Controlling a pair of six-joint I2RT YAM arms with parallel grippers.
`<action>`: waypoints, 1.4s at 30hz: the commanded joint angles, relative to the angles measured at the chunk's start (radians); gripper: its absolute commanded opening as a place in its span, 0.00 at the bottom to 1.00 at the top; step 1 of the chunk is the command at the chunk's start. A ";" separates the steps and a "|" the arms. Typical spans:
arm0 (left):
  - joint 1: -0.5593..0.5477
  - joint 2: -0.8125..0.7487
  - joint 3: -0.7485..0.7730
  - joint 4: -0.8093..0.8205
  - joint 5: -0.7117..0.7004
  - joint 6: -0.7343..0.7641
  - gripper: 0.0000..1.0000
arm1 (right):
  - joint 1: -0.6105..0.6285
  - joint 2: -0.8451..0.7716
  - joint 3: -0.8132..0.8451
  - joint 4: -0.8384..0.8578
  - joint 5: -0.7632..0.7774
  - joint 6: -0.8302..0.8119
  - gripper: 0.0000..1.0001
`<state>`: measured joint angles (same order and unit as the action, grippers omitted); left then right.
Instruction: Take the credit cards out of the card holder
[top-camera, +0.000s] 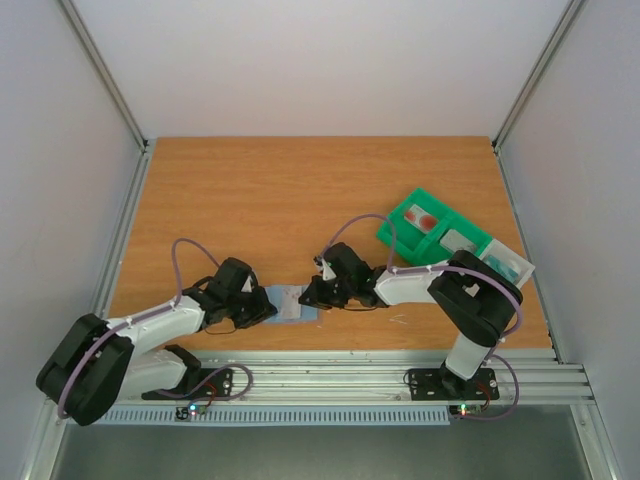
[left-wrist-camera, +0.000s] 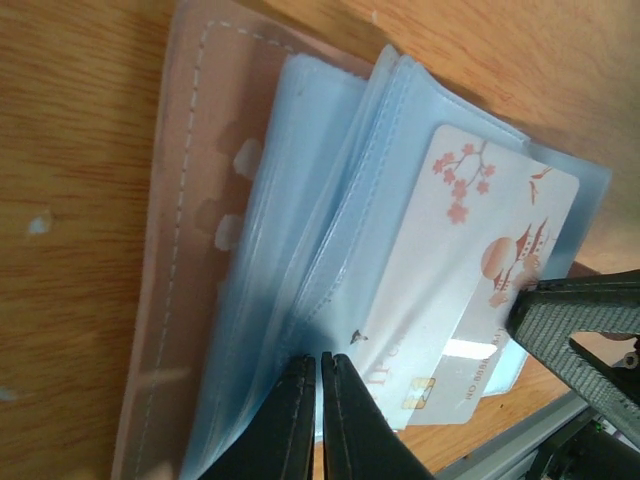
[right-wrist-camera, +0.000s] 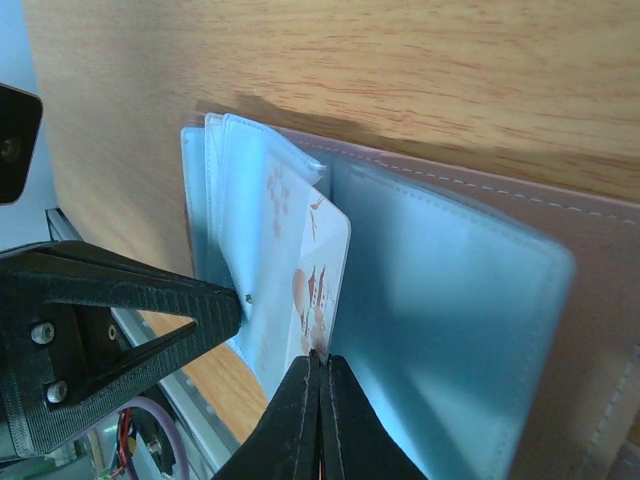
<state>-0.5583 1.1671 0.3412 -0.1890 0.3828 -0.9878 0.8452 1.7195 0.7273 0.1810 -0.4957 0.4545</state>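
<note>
The card holder (top-camera: 290, 301) lies open near the table's front edge, between my two grippers. In the left wrist view it (left-wrist-camera: 200, 200) shows a pinkish stitched cover and pale blue clear sleeves. A white credit card (left-wrist-camera: 470, 260) with red blossoms and a pagoda sticks partly out of a sleeve. My left gripper (left-wrist-camera: 318, 368) is shut on the sleeve edges. My right gripper (right-wrist-camera: 320, 358) is shut on the edge of that card (right-wrist-camera: 325, 270), with the card holder's flat panel (right-wrist-camera: 450, 300) beside it. My left gripper (top-camera: 262, 306) and right gripper (top-camera: 312, 296) are close together.
A green compartmented tray (top-camera: 398, 236) stands at the right, holding a card with a red mark (top-camera: 425, 218) and pale cards (top-camera: 465, 240). The aluminium rail (top-camera: 330, 375) runs along the front edge just below the card holder. The right gripper's finger (left-wrist-camera: 580, 320) shows in the left wrist view.
</note>
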 joint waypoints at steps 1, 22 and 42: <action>0.001 0.050 -0.019 0.018 -0.047 -0.013 0.06 | -0.006 -0.026 -0.018 -0.012 -0.005 -0.011 0.01; 0.001 -0.043 -0.034 0.004 -0.036 -0.065 0.12 | -0.015 -0.137 -0.049 -0.091 0.035 -0.035 0.01; 0.000 -0.339 0.011 0.009 0.069 -0.088 0.65 | -0.016 -0.298 -0.115 0.024 -0.018 0.096 0.01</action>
<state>-0.5575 0.8898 0.3328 -0.2619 0.3870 -1.0687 0.8345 1.4746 0.6327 0.1287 -0.4950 0.4904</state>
